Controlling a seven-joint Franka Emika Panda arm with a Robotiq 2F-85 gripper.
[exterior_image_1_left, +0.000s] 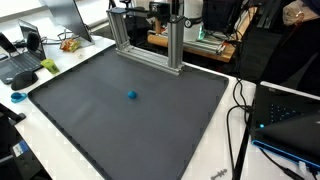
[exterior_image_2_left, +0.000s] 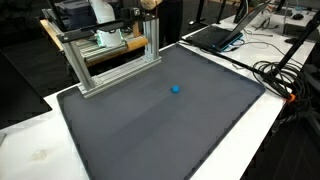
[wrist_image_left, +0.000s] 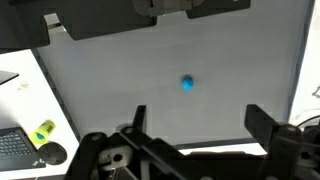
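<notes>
Nearest us, at the bottom edge of the wrist view, is the hand (wrist_image_left: 198, 125). Its two fingers (wrist_image_left: 138, 116) stand spread wide with nothing between them, and we judge that it hangs well above the mat (wrist_image_left: 100, 80).

What matters here is where the ball (wrist_image_left: 187, 83) lies from it. The small blue ball sits ahead of the hand, higher in that picture. It is almost on the line that runs out midway between the fingers, only a shade toward the finger on the picture's left. It is well apart from both fingers and touches neither. Being round, it has no long axis, so we find no side of it that favours one heading of the hand over another.

In both exterior views the ball (exterior_image_1_left: 132, 96) (exterior_image_2_left: 175, 88) lies alone on the dark mat, near its middle. The mat covers most of the white tabletop (exterior_image_2_left: 40, 150). A metal frame (exterior_image_2_left: 152, 38) stands at the mat's far edge, well apart from the ball. We cannot make out the hand itself in those views. A laptop (exterior_image_2_left: 215, 38) and cables (exterior_image_2_left: 280, 75) lie beyond the mat's edge, off to one side.
</notes>
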